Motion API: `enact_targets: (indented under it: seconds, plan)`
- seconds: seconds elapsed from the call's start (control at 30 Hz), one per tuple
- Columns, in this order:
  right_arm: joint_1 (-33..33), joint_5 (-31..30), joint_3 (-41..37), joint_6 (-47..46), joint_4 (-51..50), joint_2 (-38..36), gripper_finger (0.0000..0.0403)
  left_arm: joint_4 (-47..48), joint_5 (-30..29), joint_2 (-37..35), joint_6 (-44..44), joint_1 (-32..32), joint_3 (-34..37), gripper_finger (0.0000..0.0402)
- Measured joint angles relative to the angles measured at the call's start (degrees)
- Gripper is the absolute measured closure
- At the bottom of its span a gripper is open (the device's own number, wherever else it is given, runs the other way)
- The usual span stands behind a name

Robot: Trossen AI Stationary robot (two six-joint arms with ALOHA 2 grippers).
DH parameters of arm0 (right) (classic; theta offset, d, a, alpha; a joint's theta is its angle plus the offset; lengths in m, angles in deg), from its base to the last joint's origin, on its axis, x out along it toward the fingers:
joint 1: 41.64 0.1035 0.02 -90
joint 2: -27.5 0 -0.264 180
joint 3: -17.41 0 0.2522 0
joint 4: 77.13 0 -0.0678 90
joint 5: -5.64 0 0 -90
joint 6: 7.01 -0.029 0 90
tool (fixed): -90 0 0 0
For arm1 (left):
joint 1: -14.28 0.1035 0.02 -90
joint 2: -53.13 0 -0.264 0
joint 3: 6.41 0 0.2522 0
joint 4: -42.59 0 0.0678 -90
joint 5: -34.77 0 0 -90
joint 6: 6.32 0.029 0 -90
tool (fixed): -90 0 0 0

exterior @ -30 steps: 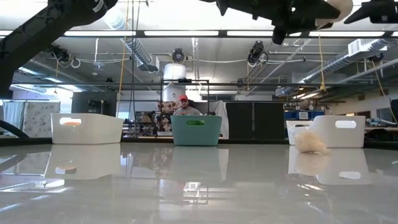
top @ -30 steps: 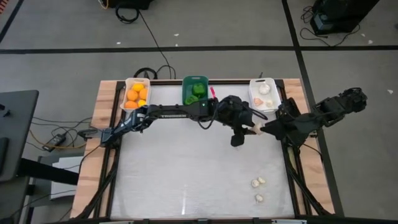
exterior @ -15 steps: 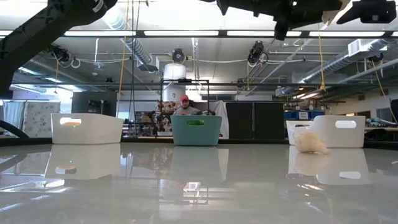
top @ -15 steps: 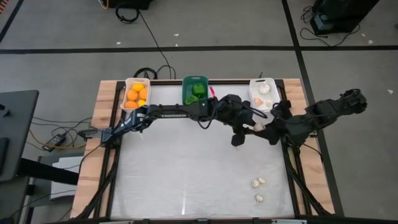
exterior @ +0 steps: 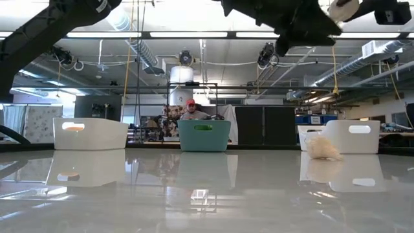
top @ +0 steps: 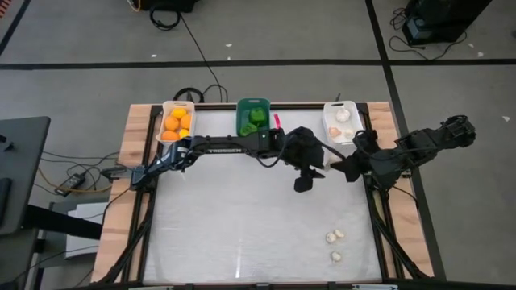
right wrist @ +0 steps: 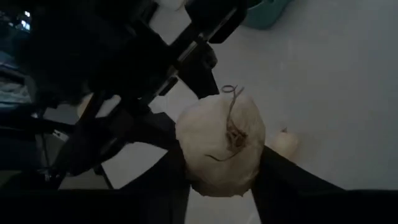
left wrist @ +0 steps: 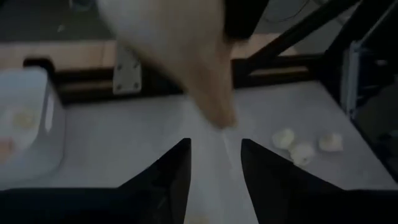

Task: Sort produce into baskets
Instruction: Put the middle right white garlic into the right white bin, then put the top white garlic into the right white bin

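A pale garlic bulb [right wrist: 221, 143] hangs high over the table's far right part, and my right gripper [right wrist: 222, 167] is shut on it. In the low view the bulb [exterior: 343, 8] shows at the top edge. My left gripper [left wrist: 216, 149] stands open just left of the bulb, and the bulb's tapered end [left wrist: 221, 115] lies beyond its fingertips. Along the far edge stand a white basket [top: 176, 122] with orange fruits, a teal basket [top: 253, 118] with green peppers, and a white basket [top: 341, 122] with garlic bulbs. My right gripper pinches the garlic bulb by two opposite sides [right wrist: 186, 155] between its two fingers. The bulb's root end [right wrist: 233, 134] faces the wrist camera. The fingers come from the table's right side, slanting down. The bulb is lifted clear of the table.
Three loose garlic bulbs [top: 334, 236] lie on the table near its front right corner; another, farther back [exterior: 321, 147], shows in the low view. Both arms meet over the far right part of the table. A person sits in the room behind the teal basket [exterior: 204, 134].
My right gripper has shut on the garlic bulb, which my left gripper was holding up to it. My left gripper has tipped downward, and its fingers now stand off the bulb. The bulb has stayed at about the same height.
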Motion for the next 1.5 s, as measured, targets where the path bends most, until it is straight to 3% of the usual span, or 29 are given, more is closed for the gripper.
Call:
enact_targets:
  seconds: [0.13, 0.27, 0.4, 0.67, 1.03, 1.3, 1.5]
  plan:
    - [-1.9, -6.1, 0.0, -0.3, -3.4, 0.0, 0.0273, 4.3, -2.8, 0.0, -4.1, 0.2, 0.0, 0.0239]
    - [-8.7, -16.2, 0.0, -7.5, -17.9, 0.4, 0.0271, 10.0, -3.5, 0.0, -4.1, 0.9, 0.0, 0.0222]
    - [-18.8, -15.4, -0.8, -13.4, -31.0, 0.3, 0.0271, 14.1, -3.0, 0.0, -1.6, 1.7, 0.0, 0.0218]
    - [-35.8, -9.2, -10.4, -3.2, -15.6, -3.5, 0.0271, 24.0, -2.8, 0.0, 5.6, 3.1, 0.7, 0.0218]
    - [-50.9, -9.3, -22.1, 2.1, 6.2, 2.8, 0.0263, 22.1, 2.6, 0.0, 8.1, 4.2, 6.6, 0.0218]
    - [-56.1, -10.0, -22.4, 14.3, 10.8, 6.0, 0.0184, 0.3, -1.9, 0.0, 5.2, 4.1, 13.3, 0.0218]
    - [-56.0, -10.3, -22.4, 15.1, 10.9, 4.6, 0.0117, -2.3, -1.5, 0.0, 5.1, 4.1, 15.9, 0.0204]
